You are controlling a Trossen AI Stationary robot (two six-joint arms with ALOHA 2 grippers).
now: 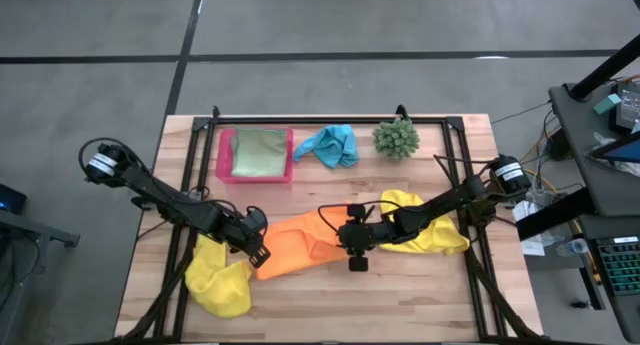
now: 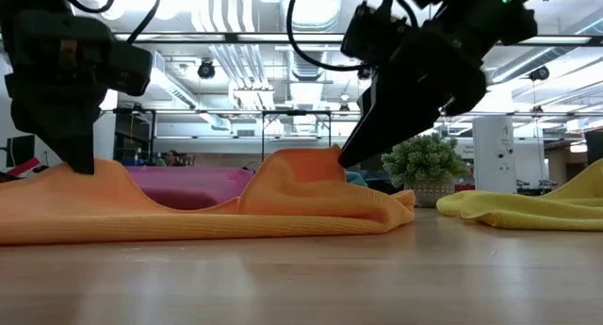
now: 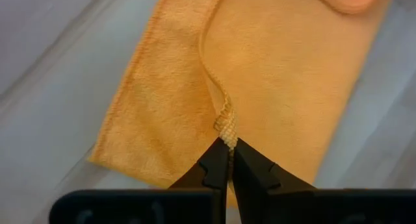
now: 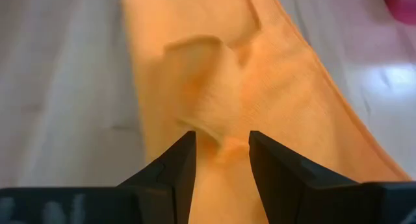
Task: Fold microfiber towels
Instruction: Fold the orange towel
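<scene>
The left claw [image 3: 229, 160] is pressed together on a raised edge of the orange towel [image 1: 300, 247], pinching a small ridge of its hem at the cloth's left end, just beside the crumpled yellow towel [image 1: 220, 275] at the front left of the wooden surface [image 1: 400, 305]. Across the cloth, the right claw [image 4: 221, 159] stands half spread over a puckered bump at the orange towel's right end; whether its tips actually grip the fabric is hard to tell, though the low view shows the cloth tented up beneath it. The towel lies stretched between the two arms in the middle of the surface. It looks light, limp and plush: it sags between lifted points, bunches readily, and should not slip from a firm pinch. Corners or hem edges are the sensible places to take hold, since a pinch mid-cloth only drags up a fold. Further right, a second yellow towel [image 1: 425, 225] lies rumpled under the right arm.
</scene>
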